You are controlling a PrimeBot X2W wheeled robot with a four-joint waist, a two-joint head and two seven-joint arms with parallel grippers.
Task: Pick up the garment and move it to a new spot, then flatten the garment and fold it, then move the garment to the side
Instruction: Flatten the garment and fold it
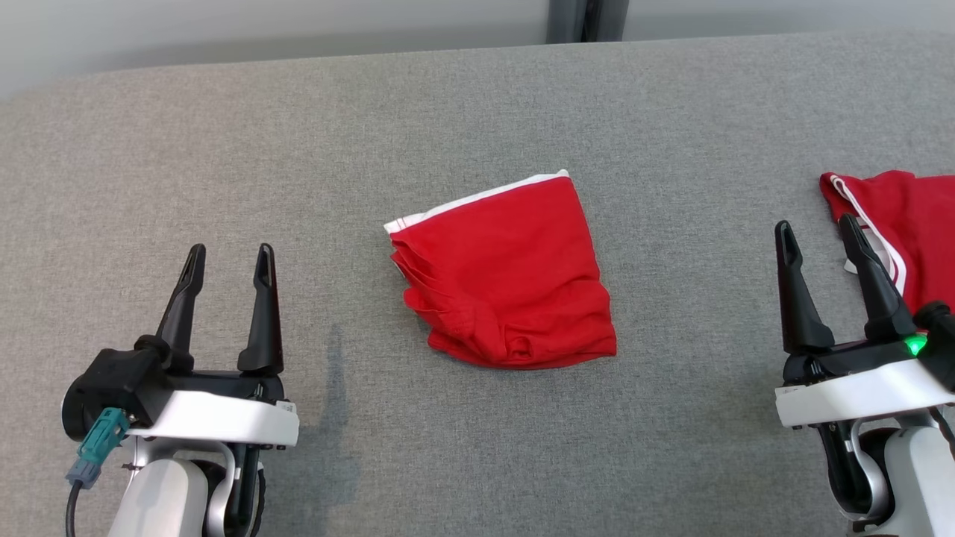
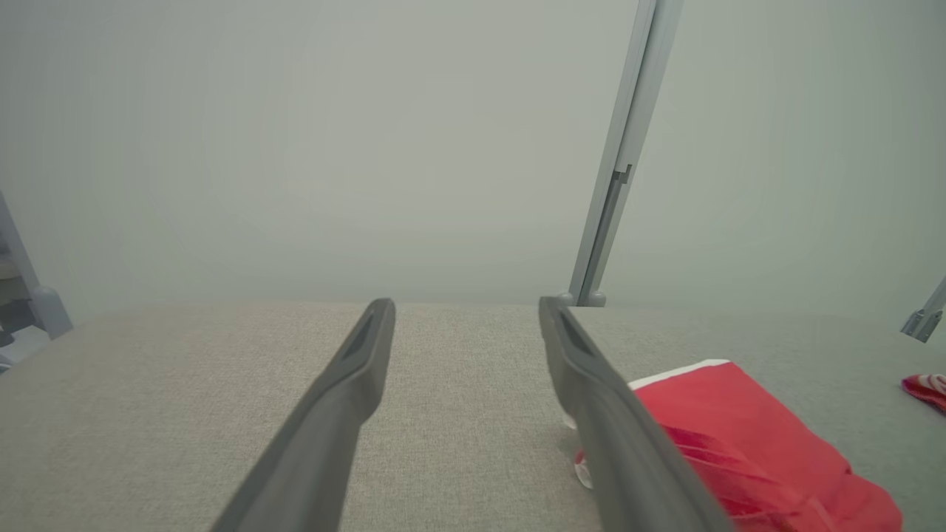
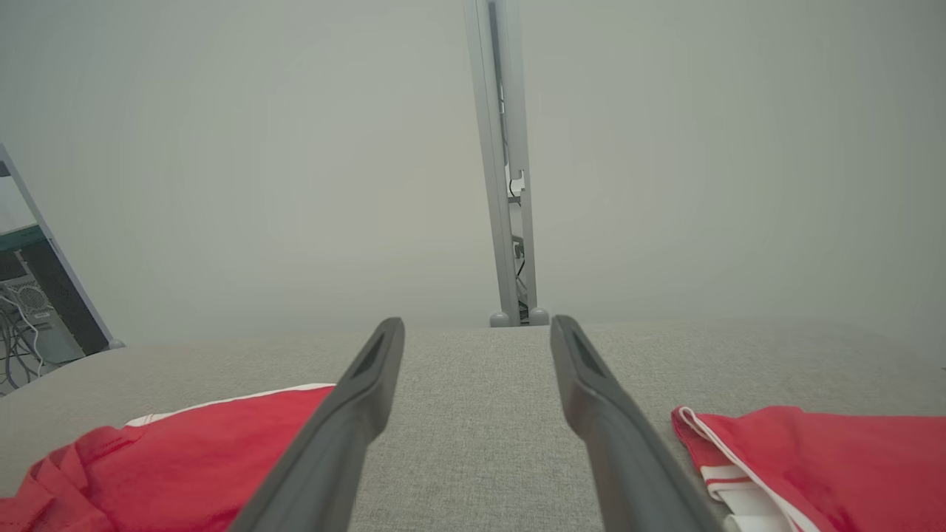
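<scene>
2 grippers, left (image 1: 230, 253) and right (image 1: 815, 225), sit near with fingers spread and empty, flanking the folded red garment (image 1: 503, 272) at the table's (image 1: 224, 134) centre, apparently parked clear so either can shift it aside, perhaps toward the other red cloth (image 1: 906, 231) at right.

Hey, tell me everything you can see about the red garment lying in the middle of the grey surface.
The garment is red, soft-looking cloth with a white band along its far edge. It lies folded into a rough, skewed square, its left and near edges bunched in layered creases. It rests on the grey fabric surface, between the open left pincer and right pincer, touching neither.
</scene>
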